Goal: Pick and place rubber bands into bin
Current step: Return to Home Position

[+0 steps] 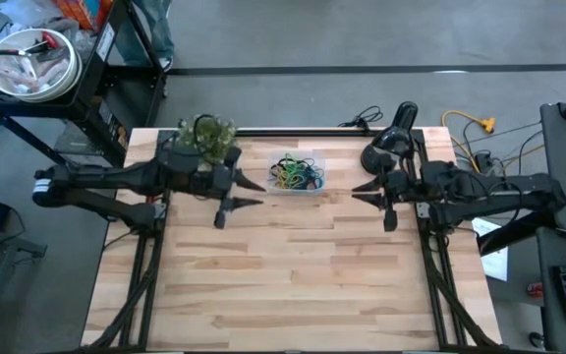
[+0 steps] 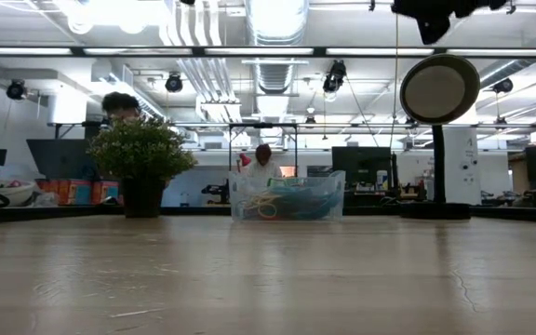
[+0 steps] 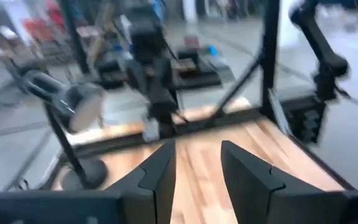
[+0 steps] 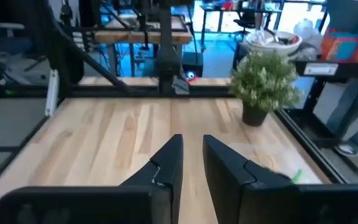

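End effectors first: your left end effector (image 3: 197, 146) and right end effector (image 4: 192, 138) each hang above the counter (image 1: 293, 285), fingers narrowly parted, holding nothing. Draw both arms back smoothly and level. Between them, slightly farther off, sits one bin (image 1: 297, 191); its tangled rubber bands (image 1: 296, 175) defy counting.

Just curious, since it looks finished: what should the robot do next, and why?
Probably just fold both arms back to rest. The rubber bands lie in the bin, and the left gripper hangs partly open and the right gripper nearly shut, both empty, apart from it.
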Controlling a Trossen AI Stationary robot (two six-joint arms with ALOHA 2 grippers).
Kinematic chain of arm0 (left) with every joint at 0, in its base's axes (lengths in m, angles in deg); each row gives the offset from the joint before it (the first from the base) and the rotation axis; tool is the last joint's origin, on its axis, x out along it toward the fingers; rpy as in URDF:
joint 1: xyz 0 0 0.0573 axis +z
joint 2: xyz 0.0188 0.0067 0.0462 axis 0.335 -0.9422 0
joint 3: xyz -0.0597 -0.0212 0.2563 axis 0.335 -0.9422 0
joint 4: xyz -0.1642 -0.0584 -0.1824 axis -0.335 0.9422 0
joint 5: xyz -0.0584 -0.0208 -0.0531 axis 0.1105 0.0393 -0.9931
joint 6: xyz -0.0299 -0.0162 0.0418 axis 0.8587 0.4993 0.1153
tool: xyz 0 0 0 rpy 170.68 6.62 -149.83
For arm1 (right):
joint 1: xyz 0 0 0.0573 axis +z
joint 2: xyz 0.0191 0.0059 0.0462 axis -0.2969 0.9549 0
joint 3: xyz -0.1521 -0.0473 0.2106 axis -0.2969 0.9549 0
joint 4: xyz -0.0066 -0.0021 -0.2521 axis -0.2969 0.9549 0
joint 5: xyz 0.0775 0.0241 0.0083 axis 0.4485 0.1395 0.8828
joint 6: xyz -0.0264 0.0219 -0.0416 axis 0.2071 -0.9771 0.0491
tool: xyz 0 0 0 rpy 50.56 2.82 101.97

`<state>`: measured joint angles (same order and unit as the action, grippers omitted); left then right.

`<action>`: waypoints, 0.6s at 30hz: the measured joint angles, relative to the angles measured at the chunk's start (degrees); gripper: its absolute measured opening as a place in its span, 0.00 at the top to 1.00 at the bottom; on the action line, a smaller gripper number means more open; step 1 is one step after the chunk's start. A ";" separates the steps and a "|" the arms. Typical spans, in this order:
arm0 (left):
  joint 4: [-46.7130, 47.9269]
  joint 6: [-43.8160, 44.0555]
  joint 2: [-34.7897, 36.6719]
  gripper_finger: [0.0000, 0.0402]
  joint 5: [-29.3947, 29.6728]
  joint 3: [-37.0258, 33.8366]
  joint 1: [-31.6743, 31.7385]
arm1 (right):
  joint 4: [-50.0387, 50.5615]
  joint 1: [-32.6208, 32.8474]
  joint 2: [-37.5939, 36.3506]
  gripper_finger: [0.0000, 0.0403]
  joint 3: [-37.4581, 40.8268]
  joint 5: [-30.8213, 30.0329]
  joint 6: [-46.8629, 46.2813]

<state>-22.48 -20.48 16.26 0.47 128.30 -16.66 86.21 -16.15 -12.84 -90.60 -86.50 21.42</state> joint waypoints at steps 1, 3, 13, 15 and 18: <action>-3.94 0.67 0.81 0.72 0.07 -2.59 0.47 | -0.14 -0.30 -0.59 0.86 1.11 -0.03 -0.19; -11.48 2.29 2.88 0.72 0.66 -9.16 1.38 | -1.50 -0.40 -1.41 0.86 3.06 0.00 -1.06; -41.67 9.56 9.37 0.72 1.53 -31.90 2.34 | -9.57 -0.72 -7.59 0.86 11.45 -2.18 -2.21; -43.07 10.74 10.75 0.72 1.54 -34.60 2.30 | -11.33 -0.70 -9.33 0.86 13.20 -2.16 -2.07; -43.13 11.84 13.16 0.72 3.50 -37.46 2.36 | -11.41 -0.68 -12.55 0.86 15.41 -2.16 -2.53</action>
<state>-65.61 -8.65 29.42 3.97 90.84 -14.29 74.80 -16.83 -25.38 -75.18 -88.66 18.89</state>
